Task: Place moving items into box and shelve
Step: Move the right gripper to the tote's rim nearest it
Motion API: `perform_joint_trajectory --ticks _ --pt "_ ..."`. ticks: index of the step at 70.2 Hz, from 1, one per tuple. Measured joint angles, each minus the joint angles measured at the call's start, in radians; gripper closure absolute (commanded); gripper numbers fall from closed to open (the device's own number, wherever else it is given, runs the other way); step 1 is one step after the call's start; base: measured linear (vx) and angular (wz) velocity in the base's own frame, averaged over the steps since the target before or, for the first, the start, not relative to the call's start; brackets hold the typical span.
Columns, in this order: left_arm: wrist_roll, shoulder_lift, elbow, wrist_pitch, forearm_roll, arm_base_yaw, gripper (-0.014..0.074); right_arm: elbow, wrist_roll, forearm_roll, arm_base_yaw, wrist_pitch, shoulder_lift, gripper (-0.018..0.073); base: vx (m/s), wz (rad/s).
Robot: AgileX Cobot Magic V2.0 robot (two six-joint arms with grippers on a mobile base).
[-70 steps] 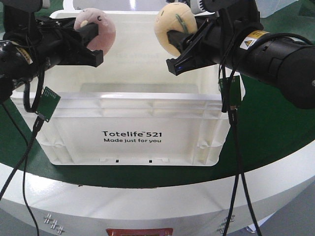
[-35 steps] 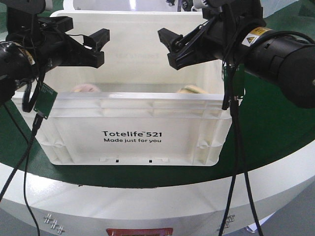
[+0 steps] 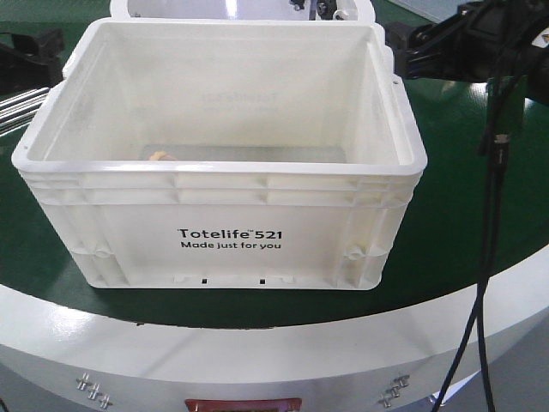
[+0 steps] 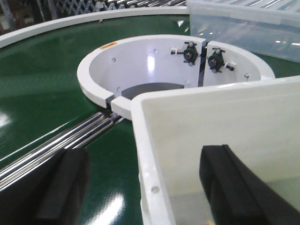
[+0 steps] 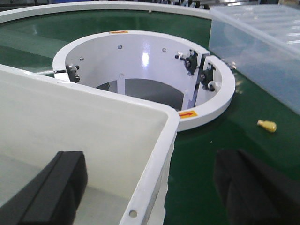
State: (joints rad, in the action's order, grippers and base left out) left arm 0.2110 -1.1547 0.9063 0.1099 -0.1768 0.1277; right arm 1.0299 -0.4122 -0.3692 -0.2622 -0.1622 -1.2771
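Note:
The white box [image 3: 227,236] with black "Totelife 521" print stands on the green belt. Of the moving items, only a cream sliver of one [image 3: 160,156] shows inside it, low behind the front wall; the box floor near that wall is hidden. My left gripper [image 4: 147,187] is open, its black fingers [image 4: 61,187] standing on either side of the box's left wall [image 4: 150,154]. My right gripper [image 5: 150,192] is open too, straddling the box's right wall [image 5: 154,173]. In the front view both grippers sit at the box's upper sides, left [image 3: 34,56] and right [image 3: 420,47].
Behind the box is a white ring-shaped fixture [image 4: 93,70] [image 5: 140,47]. A clear plastic bin [image 5: 258,42] [image 4: 243,23] stands at the back right. Metal rods [image 4: 56,140] run to the left. A small yellow object [image 5: 266,125] lies on the belt at the right.
A second ago both grippers held toys over the box; they opened and the toys fell in. Both arms then drew outward and back to the box's side walls.

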Motion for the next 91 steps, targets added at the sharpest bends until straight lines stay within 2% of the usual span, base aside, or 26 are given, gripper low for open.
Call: perform_joint_trajectory --ticks 8,16,44,58,91 --pt "0.062 0.010 0.000 0.062 0.001 -0.021 0.0011 0.001 0.052 -0.008 0.028 -0.068 0.004 -0.0003 0.00 0.00" --pt "0.090 0.008 0.023 0.126 0.001 -0.030 0.0011 0.029 0.065 -0.004 0.035 -0.156 0.003 0.0006 0.00 0.00" --pt "0.097 0.006 0.170 0.250 0.001 -0.030 0.0011 0.276 0.147 0.001 0.035 -0.385 -0.085 0.0006 0.00 0.00" --pt "0.098 0.006 0.170 0.288 0.000 -0.030 0.0011 0.339 0.133 0.004 0.035 -0.438 -0.170 0.0006 0.00 0.00" --pt "0.098 0.006 0.170 0.342 0.000 -0.030 0.0011 0.343 0.168 0.029 0.035 -0.513 -0.281 0.0022 0.00 0.00"
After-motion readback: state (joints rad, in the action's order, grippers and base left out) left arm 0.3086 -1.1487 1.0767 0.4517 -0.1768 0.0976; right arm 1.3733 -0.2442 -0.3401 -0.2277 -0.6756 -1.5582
